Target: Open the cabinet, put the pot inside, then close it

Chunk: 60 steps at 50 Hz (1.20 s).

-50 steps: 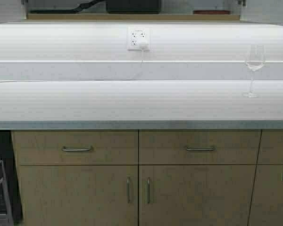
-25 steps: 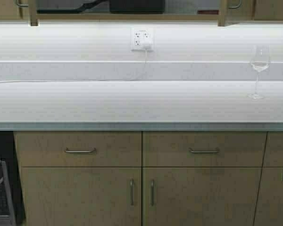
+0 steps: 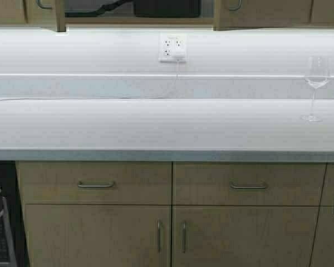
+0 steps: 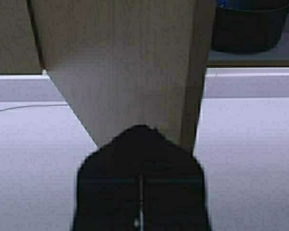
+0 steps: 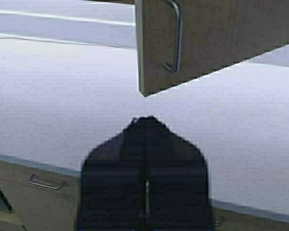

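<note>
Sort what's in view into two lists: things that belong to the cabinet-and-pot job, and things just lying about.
Part of the job:
- cabinet, both doors partly open
- pot, inside the cabinet
- left gripper, shut, at the left door's edge
- right gripper, shut, below the right door's handle

Just lying about:
- wine glass on the counter
- wall socket with plug and cord
- drawers below

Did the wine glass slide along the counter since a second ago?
No. The wine glass keeps its spacing from the wall outlet; both shifted right and down together, so the robot moved, not the glass.
</note>
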Motion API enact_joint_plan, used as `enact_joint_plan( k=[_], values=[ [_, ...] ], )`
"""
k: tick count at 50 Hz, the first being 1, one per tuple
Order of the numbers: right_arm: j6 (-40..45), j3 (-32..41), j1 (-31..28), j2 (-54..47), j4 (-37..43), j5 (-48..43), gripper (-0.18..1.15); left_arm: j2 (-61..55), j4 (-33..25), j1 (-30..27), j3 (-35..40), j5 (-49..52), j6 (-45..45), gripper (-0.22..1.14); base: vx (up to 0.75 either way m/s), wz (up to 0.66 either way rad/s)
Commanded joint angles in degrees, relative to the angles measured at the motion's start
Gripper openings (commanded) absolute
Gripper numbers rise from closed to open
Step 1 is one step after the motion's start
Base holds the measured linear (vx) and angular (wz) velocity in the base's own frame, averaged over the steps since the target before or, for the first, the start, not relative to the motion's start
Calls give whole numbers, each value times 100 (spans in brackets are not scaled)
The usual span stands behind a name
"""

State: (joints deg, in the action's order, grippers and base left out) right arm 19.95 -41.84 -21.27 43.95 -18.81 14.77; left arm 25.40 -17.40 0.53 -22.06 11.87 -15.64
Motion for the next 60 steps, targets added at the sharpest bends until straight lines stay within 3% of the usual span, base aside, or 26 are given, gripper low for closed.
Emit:
enact_joint_plan(
  k=[1,22,37,49,60],
  values=[
    [0,0,-70,211,132,-18,6,-369,26,35,422,-70,0,4,11,-2],
    [-26,167,-79,44,185,-35,6,-1178,26,545,1380,-18,18,4,11,-4],
    [-44,466,-70,-255,158,-352,6,141,18,738,-105,-193,44,4,6,-4],
    [-70,1635,-70,-1477,141,-431,6,308,26,1222,-369,-483,35,4,6,8],
    [-70,3384,79,-3182,123,-431,6,88,35,1266,-167,-536,18,4,7,9]
  ],
)
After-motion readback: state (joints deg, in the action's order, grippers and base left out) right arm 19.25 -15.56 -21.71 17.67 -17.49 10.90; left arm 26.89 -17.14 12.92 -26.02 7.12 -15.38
